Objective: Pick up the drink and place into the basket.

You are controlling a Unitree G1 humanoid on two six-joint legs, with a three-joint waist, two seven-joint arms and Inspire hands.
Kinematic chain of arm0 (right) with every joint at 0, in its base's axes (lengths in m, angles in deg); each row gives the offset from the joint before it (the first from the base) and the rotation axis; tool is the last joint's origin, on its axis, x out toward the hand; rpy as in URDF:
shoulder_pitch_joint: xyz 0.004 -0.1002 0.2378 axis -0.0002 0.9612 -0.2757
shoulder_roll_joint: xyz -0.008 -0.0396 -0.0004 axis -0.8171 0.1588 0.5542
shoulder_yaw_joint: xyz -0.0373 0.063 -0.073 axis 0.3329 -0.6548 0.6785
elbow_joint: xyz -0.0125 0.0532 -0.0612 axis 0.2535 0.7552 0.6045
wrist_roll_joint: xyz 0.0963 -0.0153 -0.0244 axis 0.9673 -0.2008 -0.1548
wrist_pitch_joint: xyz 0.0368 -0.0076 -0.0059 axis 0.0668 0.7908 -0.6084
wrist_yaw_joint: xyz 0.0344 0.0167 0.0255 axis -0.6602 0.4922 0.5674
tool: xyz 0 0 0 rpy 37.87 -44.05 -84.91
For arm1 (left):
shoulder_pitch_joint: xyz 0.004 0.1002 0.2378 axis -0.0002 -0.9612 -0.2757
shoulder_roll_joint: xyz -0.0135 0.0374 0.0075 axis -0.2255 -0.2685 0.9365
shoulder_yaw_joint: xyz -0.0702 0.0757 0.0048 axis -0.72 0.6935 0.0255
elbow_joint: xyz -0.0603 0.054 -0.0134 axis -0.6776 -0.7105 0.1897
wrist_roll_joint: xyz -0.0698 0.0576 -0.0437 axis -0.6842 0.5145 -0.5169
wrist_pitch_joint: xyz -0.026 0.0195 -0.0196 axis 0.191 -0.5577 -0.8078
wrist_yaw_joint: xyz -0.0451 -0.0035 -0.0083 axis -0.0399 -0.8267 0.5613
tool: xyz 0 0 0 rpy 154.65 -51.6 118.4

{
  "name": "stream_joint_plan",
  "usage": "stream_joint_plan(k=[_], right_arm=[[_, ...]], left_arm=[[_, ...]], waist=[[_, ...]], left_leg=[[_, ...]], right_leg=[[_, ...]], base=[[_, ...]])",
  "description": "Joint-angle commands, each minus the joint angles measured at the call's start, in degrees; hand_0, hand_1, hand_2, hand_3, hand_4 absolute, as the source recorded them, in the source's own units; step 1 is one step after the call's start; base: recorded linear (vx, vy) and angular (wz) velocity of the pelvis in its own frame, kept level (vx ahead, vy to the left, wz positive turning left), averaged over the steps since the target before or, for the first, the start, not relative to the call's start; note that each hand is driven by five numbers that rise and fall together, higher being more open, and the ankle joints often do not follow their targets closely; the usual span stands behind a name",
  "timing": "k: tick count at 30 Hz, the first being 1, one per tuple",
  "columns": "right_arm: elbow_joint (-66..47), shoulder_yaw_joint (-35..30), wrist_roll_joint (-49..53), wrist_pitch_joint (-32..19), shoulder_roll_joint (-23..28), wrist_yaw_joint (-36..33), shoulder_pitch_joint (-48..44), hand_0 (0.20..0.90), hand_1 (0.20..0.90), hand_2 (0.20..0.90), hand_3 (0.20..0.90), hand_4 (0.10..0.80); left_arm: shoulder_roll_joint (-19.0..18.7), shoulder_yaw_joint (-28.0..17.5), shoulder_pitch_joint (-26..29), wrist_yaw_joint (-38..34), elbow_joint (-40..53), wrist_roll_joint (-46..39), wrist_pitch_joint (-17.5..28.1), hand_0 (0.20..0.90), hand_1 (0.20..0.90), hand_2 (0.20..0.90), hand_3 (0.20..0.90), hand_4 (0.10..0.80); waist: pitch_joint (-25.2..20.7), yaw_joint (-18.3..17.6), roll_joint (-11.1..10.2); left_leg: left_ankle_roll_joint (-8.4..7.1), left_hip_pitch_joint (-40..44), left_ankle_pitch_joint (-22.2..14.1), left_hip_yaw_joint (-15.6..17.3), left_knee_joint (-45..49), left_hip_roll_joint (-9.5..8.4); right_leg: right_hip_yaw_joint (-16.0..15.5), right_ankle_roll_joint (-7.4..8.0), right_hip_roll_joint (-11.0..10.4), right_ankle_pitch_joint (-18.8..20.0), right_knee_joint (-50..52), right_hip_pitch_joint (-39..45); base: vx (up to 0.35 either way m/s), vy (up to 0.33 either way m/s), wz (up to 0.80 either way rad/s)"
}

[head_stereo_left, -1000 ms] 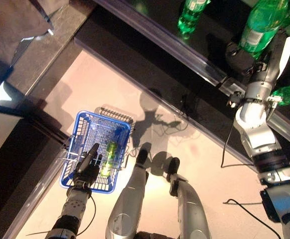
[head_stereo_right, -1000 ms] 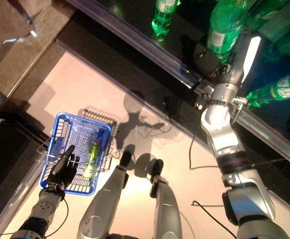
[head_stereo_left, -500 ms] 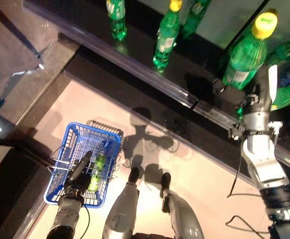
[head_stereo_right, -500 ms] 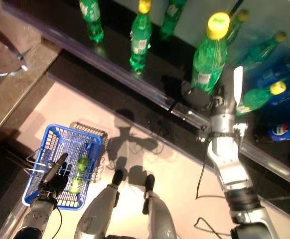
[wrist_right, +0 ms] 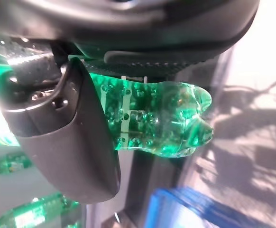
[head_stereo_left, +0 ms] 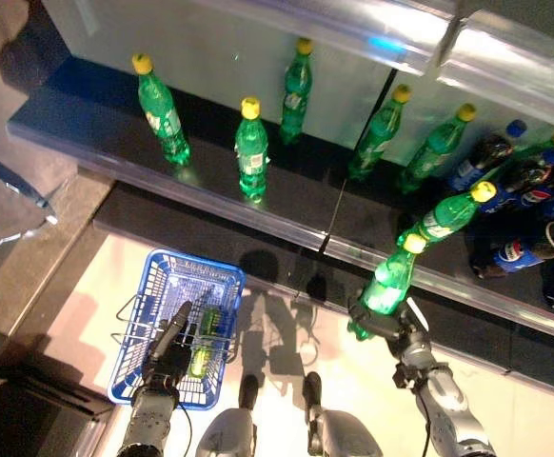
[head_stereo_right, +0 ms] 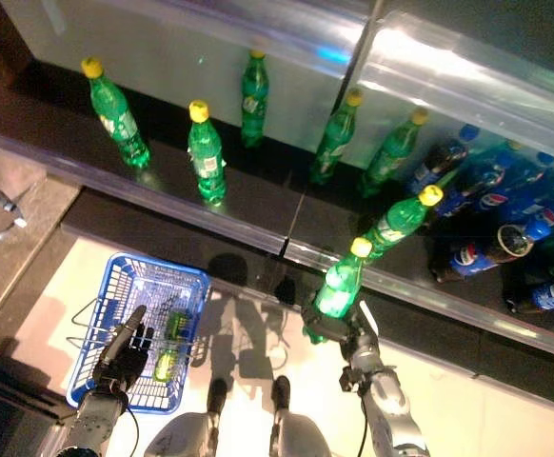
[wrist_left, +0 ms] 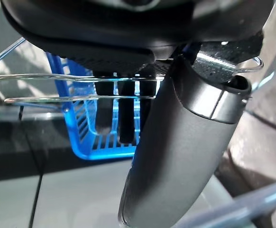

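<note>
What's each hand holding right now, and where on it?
Right hand grips a green bottle by its lower body. Left hand curls round the blue basket's wire handle.

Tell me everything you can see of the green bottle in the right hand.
The clear green plastic bottle with a yellow cap is clamped low on its body by the right hand, thumb and fingers curled round it. It tilts steeply, cap away from the robot, lifted off the dark shelf. Its lobed base hangs free.
</note>
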Motion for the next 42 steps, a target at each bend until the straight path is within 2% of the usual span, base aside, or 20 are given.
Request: stream_joint_plan(k=[1, 7, 9, 14, 17, 22, 25, 29, 30, 36, 42], right_arm=[[-2.65, 2.32, -0.96, -3.42, 3.66, 5.35, -0.34, 0.3, 0.3, 0.3, 0.2, 0.1], [0.94, 7.39, -12.54, 3.19, 5.71, 4.5, -2.47, 0.3, 0.3, 0.3, 0.2, 0.1], [1.65, 9.61, -16.41, 3.95, 6.65, 4.37, -3.58, 0.3, 0.3, 0.3, 0.2, 0.1], [3.73, 16.95, -27.0, 8.99, 8.75, 2.91, -9.15, 0.3, 0.3, 0.3, 0.2, 0.1], [4.48, 20.51, -29.88, 11.97, 9.67, 3.75, -12.22, 0.3, 0.3, 0.3, 0.2, 0.1], [8.24, 26.83, -36.04, 20.99, 9.07, 11.11, -19.84, 0.3, 0.3, 0.3, 0.2, 0.1], [14.84, 30.4, -37.79, 26.75, 6.98, 15.37, -25.87, 0.3, 0.3, 0.3, 0.2, 0.1], [23.58, 33.19, -35.66, 29.78, 4.03, 17.76, -31.47, 0.3, 0.3, 0.3, 0.2, 0.1], [26.97, 34.07, -36.32, 31.46, 2.63, 20.48, -33.37, 0.3, 0.3, 0.3, 0.2, 0.1], [39.19, 36.46, -37.07, 34.37, -1.5, 27.34, -38.46, 0.3, 0.3, 0.3, 0.2, 0.1], [45.48, 37.45, -33.76, 38.67, -7.38, 29.82, -41.5, 0.3, 0.3, 0.3, 0.2, 0.1]], left_arm=[[-4.88, 0.71, -1.66, 10.13, 4.31, 4.29, 4.18, 0.3, 0.3, 0.3, 0.2, 0.1], [-5.41, 3.67, -0.9, 12.23, 7.22, 11.17, 1.64, 0.3, 0.3, 0.3, 0.2, 0.1], [-5.81, 5.0, -0.62, 11.89, 9.02, 13.23, 0.24, 0.3, 0.3, 0.3, 0.2, 0.1], [-6.6, 9.52, 0.13, 11.17, 14.12, 19.5, -3.89, 0.3, 0.3, 0.3, 0.2, 0.1], [-6.87, 12.04, 0.56, 10.86, 16.69, 22.55, -5.59, 0.3, 0.3, 0.3, 0.2, 0.1], [-8.21, 16.58, 1.77, 12.96, 21.51, 27.31, -9.72, 0.3, 0.3, 0.3, 0.2, 0.1], [-9.0, 20.38, 2.92, 14.28, 25.77, 30.22, -12.49, 0.3, 0.3, 0.3, 0.2, 0.1], [-9.99, 23.92, 4.56, 16.02, 29.64, 33.37, -15.08, 0.3, 0.3, 0.3, 0.2, 0.1], [-10.35, 25.13, 5.22, 17.32, 30.7, 34.91, -15.88, 0.3, 0.3, 0.3, 0.2, 0.1], [-11.57, 28.77, 6.63, 23.01, 37.01, 38.21, -20.81, 0.3, 0.3, 0.3, 0.2, 0.1], [-10.81, 32.9, 6.72, 26.92, 43.95, 40.72, -25.2, 0.3, 0.3, 0.3, 0.2, 0.1]], waist=[[-15.56, 0.25, 3.05], [-16.28, 1.89, 3.23], [-16.46, 2.69, 3.21], [-16.69, 5.67, 3.23], [-16.59, 7.4, 3.08], [-16.02, 11.21, 2.53], [-15.49, 14.12, 2.17], [-15.0, 16.92, 1.89], [-14.84, 17.93, 1.79], [-14.77, 21.61, 1.54], [-14.54, 24.37, 0.92]], left_leg=[[0.91, -2.07, -6.65, 1.18, 4.29, -3.74], [0.17, -1.52, -6.42, 0.7, 4.15, -3.63], [-0.06, -1.36, -6.3, 0.43, 4.02, -3.54], [-0.51, -0.9, -5.9, -0.99, 3.75, -3.57], [-0.67, -0.74, -5.65, -1.9, 3.69, -3.66], [-0.94, -0.25, -5.04, -3.96, 3.42, -3.7], [-1.03, -0.03, -4.56, -5.2, 3.38, -3.71], [-1.02, 0.36, -4.29, -6.35, 3.25, -3.71], [-0.99, 0.43, -4.24, -6.68, 3.31, -3.72], [-0.83, 0.4, -3.88, -8.1, 3.02, -3.74], [-0.38, 0.25, -3.62, -9.86, 2.9, -4.0]], right_leg=[[-0.34, 0.51, 2.15, -1.91, 1.91, -2.73], [-2.26, 0.18, 1.64, -2.05, 1.0, -1.29], [-3.11, 0.12, 1.42, -2.14, 0.76, -0.83], [-5.64, -0.24, 0.87, -2.6, 0.44, 0.58], [-6.73, -0.4, 0.59, -2.7, 0.42, 1.27], [-9.15, -0.64, 0.03, -2.77, 0.6, 2.5], [-11.15, -0.79, -0.39, -2.75, 0.84, 3.34], [-12.79, -0.88, -0.66, -2.6, 0.93, 4.19], [-13.31, -0.94, -0.74, -2.61, 1.07, 4.44], [-15.38, -0.94, -0.88, -2.86, 1.46, 5.05], [-16.36, -0.8, -0.81, -2.81, 1.89, 5.21]], base=[[-0.006, 0.026, 0.07], [0.003, 0.019, 0.11], [0.015, 0.018, 0.15], [0.022, 0.023, 0.29], [0.026, 0.015, 0.27], [0.035, 0.022, 0.28], [0.04, 0.041, 0.42], [0.045, 0.028, 0.32], [0.054, 0.021, 0.36], [0.052, 0.029, 0.2], [0.052, 0.02, 0.13]])
